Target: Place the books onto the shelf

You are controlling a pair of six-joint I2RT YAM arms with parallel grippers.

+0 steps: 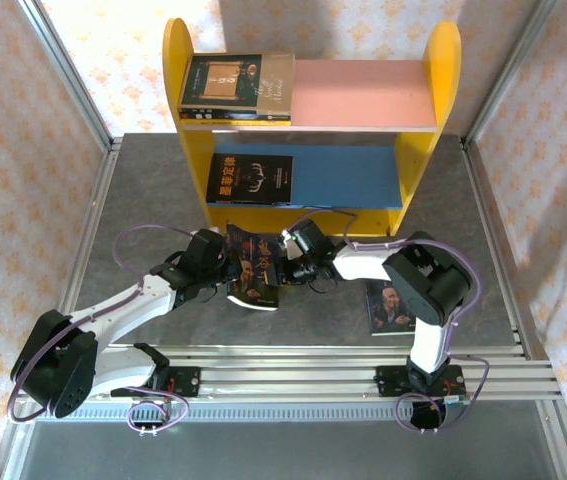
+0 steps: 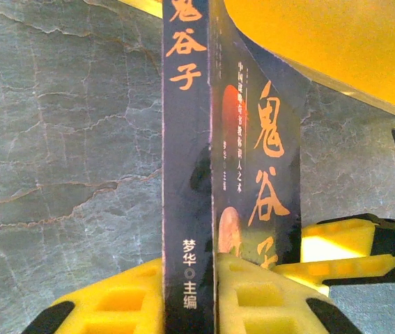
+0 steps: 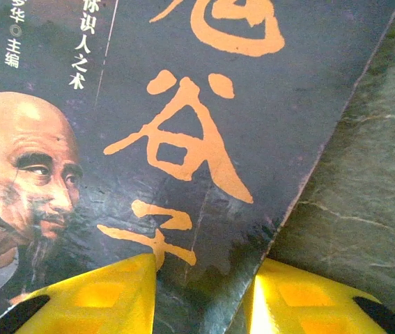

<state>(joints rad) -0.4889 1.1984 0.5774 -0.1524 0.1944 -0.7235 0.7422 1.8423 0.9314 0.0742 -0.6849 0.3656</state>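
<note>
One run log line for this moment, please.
left gripper: shut on book | right gripper: at book corner, grip unclear | shelf: three books | table: another book

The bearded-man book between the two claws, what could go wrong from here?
First, the left claw pinches the book only at its spine, so the thin paperback may sag or slip. Second, the right claw straddles a corner of the same book; if the arms pull apart, the cover might bend or tear. Third, the shelf stands close behind, so a careless swing could knock it.
</note>
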